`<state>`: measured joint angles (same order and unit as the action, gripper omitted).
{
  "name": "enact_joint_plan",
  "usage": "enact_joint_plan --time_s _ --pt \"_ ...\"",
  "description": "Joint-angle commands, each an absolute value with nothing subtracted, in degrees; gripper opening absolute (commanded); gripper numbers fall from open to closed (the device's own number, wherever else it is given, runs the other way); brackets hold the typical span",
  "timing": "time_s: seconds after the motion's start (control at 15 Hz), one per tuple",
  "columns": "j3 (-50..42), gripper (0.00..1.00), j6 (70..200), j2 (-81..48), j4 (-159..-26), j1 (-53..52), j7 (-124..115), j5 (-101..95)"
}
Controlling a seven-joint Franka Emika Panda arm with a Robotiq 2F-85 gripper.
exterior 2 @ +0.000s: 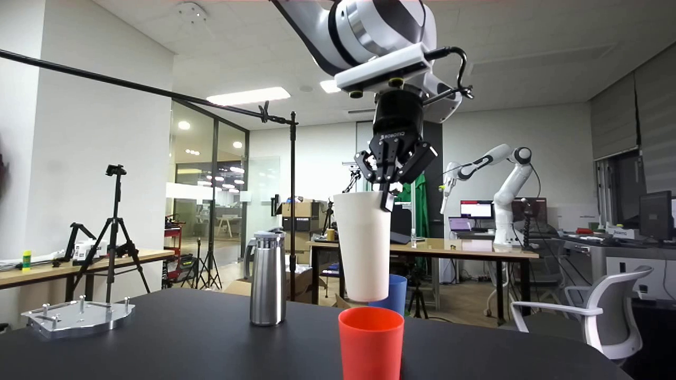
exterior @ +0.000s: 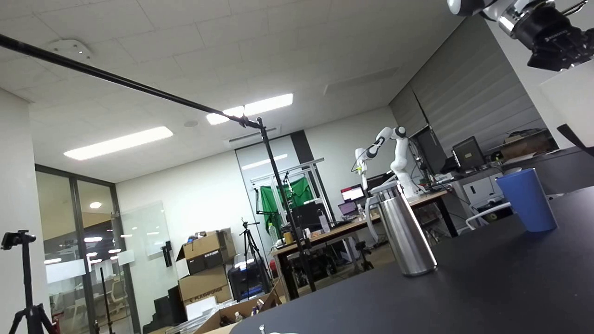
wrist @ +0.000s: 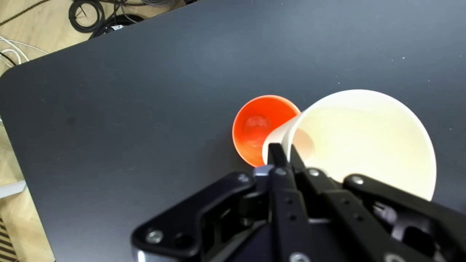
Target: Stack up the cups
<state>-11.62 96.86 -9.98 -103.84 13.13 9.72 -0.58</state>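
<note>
My gripper (exterior 2: pixel 387 201) is shut on the rim of the white cup (exterior 2: pixel 364 248) and holds it upright in the air. In the wrist view one finger is inside and one outside the wall of the white cup (wrist: pixel 364 142). The red cup (exterior 2: pixel 371 340) stands upright on the dark table, open side up. In the wrist view the white cup's lower part covers the right side of the red cup (wrist: pixel 255 125). The blue cup (exterior: pixel 528 199) stands on the table; in an exterior view the blue cup (exterior 2: pixel 397 294) is partly hidden behind the white and red cups.
A tall silver metal cylinder with a handle (exterior: pixel 408 236) stands on the table in both exterior views. A silver plate with posts (exterior 2: pixel 79 318) lies at the table's side. The table edge and a corner show in the wrist view (wrist: pixel 22 145). A grey chair (exterior 2: pixel 607 306) stands beyond.
</note>
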Motion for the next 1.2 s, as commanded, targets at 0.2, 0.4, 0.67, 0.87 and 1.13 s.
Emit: enact_joint_plan --time_s 0.2,0.4,0.67,0.87,1.13 --pt "-11.65 0.01 94.78 -13.18 -101.82 13.44 8.79 -2.03" --pt "-11.72 0.01 94.97 -13.56 -102.13 13.57 8.57 -1.79" --pt "-12.06 0.01 96.54 -13.53 -103.15 13.67 7.59 -2.24" --pt "-12.32 0.01 96.12 -13.13 -103.15 13.86 7.67 -2.34" --pt "-12.52 0.01 95.91 -11.24 -103.85 13.98 8.55 -2.21"
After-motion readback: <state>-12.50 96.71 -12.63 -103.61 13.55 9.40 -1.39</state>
